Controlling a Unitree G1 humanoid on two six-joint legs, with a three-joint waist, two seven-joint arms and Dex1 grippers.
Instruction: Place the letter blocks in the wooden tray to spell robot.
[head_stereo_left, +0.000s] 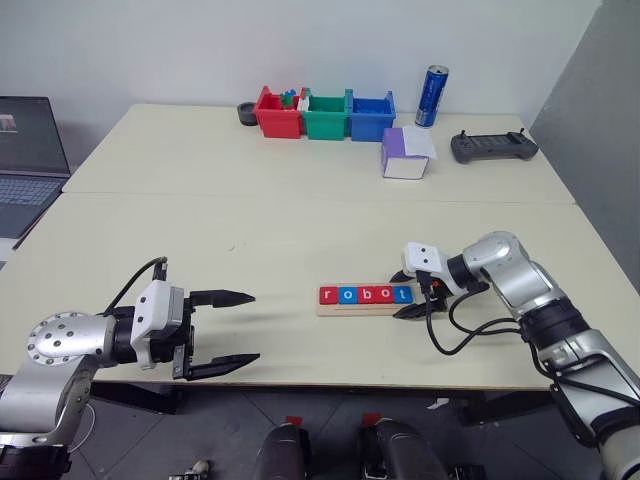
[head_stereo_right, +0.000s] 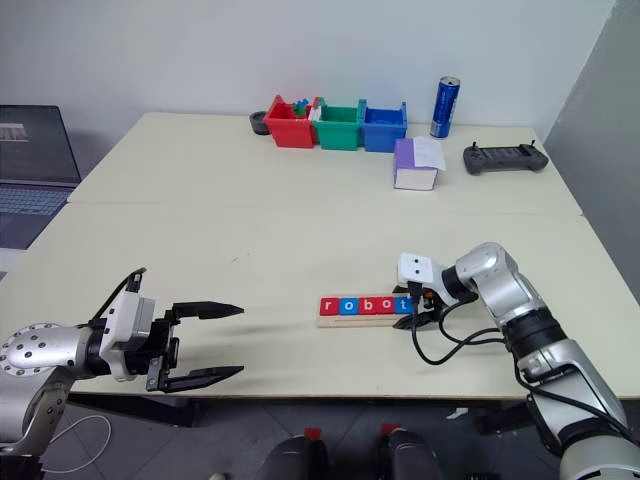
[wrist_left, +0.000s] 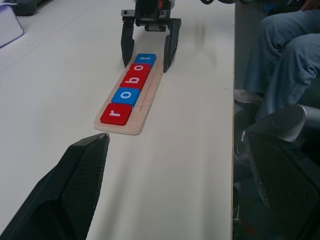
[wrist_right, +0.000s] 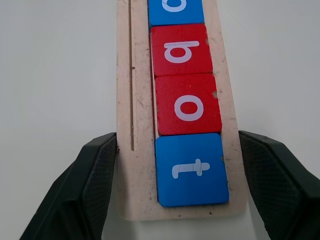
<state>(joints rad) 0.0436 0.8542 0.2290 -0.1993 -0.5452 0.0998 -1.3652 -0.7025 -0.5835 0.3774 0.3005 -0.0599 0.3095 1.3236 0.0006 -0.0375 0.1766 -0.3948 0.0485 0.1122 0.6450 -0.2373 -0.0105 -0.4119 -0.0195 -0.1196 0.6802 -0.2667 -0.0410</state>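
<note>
On the pale table (head_stereo_left: 300, 200), the right gripper (wrist_right: 172, 170) stands spread around the wooden tray (wrist_right: 131, 190) – its letter blocks (wrist_left: 131, 85) look small, light and hard, best pinched by their edges.

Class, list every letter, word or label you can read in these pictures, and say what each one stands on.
"r" on the red letter block at the tray's near end in the left wrist view.
"o" on the blue block.
"b" on the red block.
"o" on the red block.
"t" on the blue block.
Together they read "robot" in the wooden tray.
Blue can: print too small to read.
Laptop screen: unreadable.
</note>
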